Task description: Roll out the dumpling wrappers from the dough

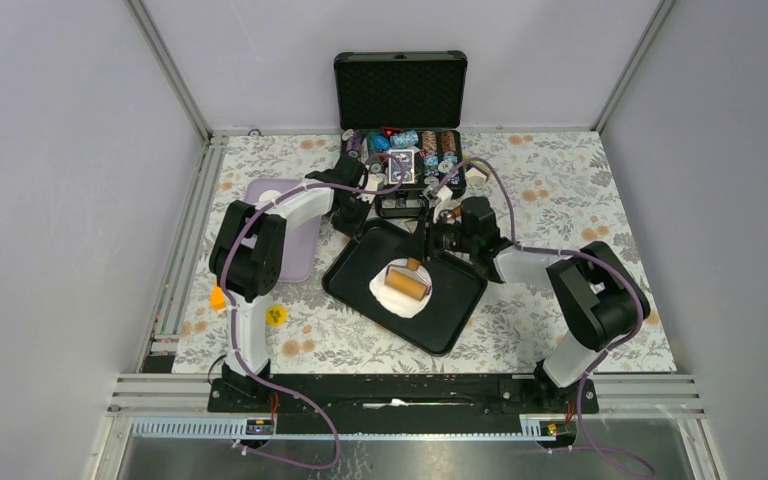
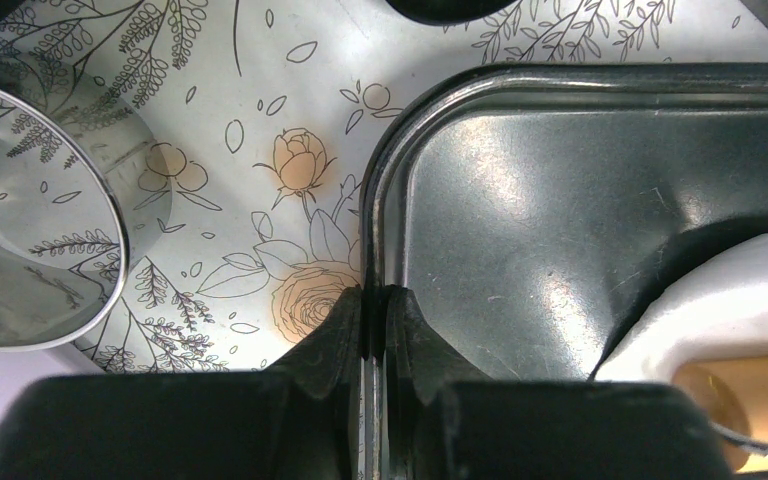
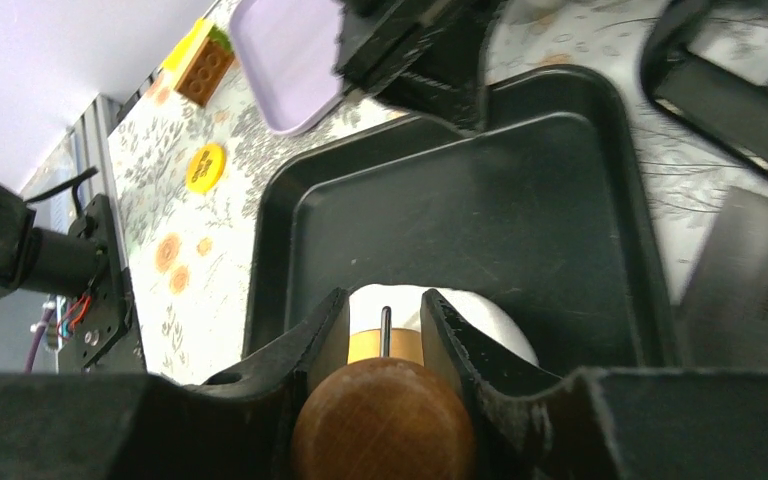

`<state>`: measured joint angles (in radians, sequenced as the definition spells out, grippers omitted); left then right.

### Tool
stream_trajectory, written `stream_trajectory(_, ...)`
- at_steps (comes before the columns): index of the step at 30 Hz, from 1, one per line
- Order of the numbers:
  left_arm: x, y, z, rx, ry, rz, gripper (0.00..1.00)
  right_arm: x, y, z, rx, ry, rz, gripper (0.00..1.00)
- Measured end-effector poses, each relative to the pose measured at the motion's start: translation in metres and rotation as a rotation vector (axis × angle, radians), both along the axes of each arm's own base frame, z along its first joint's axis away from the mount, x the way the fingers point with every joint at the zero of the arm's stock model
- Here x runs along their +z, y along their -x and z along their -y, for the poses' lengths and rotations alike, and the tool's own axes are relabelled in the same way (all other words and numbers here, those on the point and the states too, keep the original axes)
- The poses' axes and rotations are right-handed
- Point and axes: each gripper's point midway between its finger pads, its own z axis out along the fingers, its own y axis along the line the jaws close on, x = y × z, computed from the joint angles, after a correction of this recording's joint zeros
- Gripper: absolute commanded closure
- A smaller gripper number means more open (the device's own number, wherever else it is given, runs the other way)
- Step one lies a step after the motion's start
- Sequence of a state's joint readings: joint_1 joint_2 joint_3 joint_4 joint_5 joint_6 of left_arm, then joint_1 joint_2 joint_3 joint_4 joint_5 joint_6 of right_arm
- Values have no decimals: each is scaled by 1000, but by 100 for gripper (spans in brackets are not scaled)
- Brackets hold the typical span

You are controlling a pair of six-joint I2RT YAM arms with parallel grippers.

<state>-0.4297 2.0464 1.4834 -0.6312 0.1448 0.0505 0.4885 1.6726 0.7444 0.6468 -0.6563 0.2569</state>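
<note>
Here, my left end effector (image 2: pixel 373 300) was pinched together on the rim of the black rectangular metal tray (image 2: pixel 560 200), one finger outside the rim and one inside, close to a rounded corner. My right end effector (image 3: pixel 385 310) was clamped on the round knob handle of the wooden rolling pin (image 3: pixel 380 420), a finger on each side of it.

The pin's barrel lay on the flat pat of soft white dough (image 1: pixel 382 292), which sat on the tray floor towards its near side, white edges showing past the barrel. The tray stood cornerwise in the middle of the floral-patterned surface (image 1: pixel 560 200).

A shiny steel ring cutter (image 2: pixel 20 290) stood on the cloth just beside my left end effector, apart from the tray. A pale lavender plastic tray (image 1: pixel 300 250) lay to the left of the black one, partly under my left arm. Nearer the front were a small yellow disc (image 1: pixel 276 316) and an orange toy brick (image 1: pixel 218 298). An open black case (image 1: pixel 400 90) of chips stood at the back.
</note>
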Motion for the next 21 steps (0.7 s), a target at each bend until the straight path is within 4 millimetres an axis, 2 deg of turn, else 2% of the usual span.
stream_trajectory(7,0,0,0,0,0,0,100,-5,50,-29,132,-15,31,100)
stream_trajectory(10,0,0,0,0,0,0,100,-2,54,-32,143,-22,39,100)
stream_trajectory(14,0,0,0,0,0,0,100,-1,41,-27,114,-15,26,100)
stream_trajectory(19,0,0,0,2,0,0,100,6,-17,-4,-40,3,33,100)
stream_trajectory(21,0,0,0,2,0,0,100,9,-27,1,-74,8,37,100)
